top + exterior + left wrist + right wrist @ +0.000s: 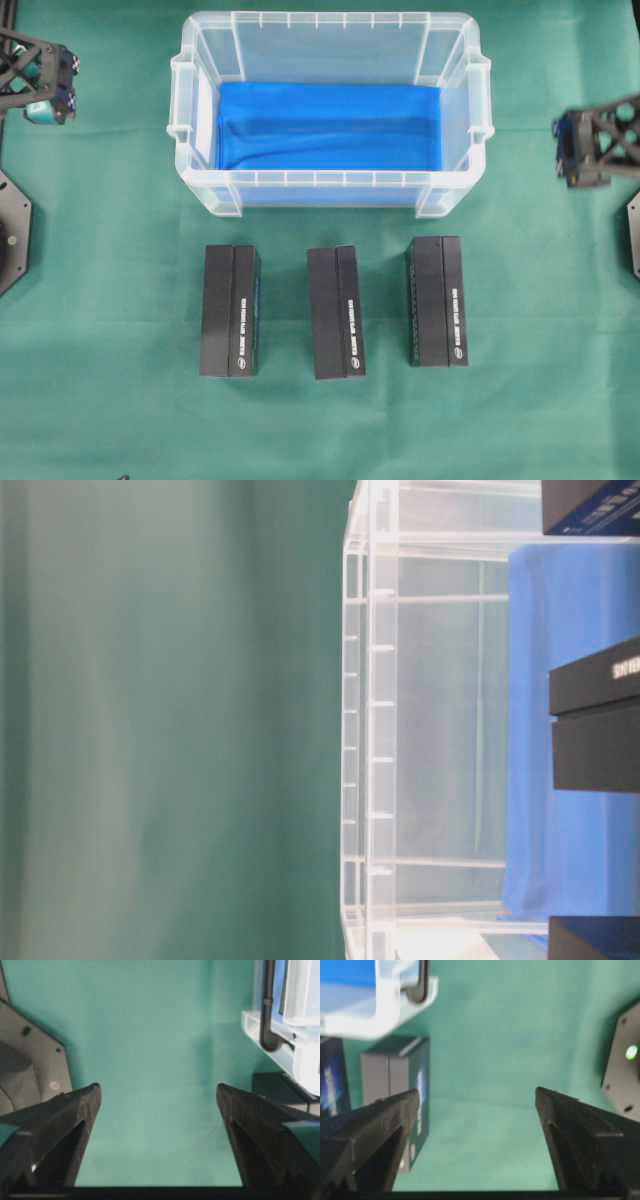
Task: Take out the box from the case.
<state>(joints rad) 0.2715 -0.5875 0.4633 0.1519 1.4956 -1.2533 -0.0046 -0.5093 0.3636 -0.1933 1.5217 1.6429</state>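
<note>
Effectively the case [330, 120] is already empty: only the blue cloth [328, 125] lines its bottom, and no box shows inside from overhead. Three black boxes sit on the green surface [100, 380] just near of the case, in a row, well apart from each other: left box [230, 310], middle box [335, 312], right box [436, 300].

Left pincer [159, 1095] has its jaws wide apart, nothing between them, hanging over bare surface left of the case. Right pincer [477, 1097] likewise spread, empty, off the case's right side; that wrist view shows the case's handle [395, 1005] and a box beyond it.

Judgement: removal looks done, so the step in hand is clearing away. To do it well, both arms should stay high and outboard, clear of the case's side handles and the near row of boxes.

Surface is a green cloth, faintly creased, plenty of free room left, right and near. Table-level view is turned sideways and adds little.
</note>
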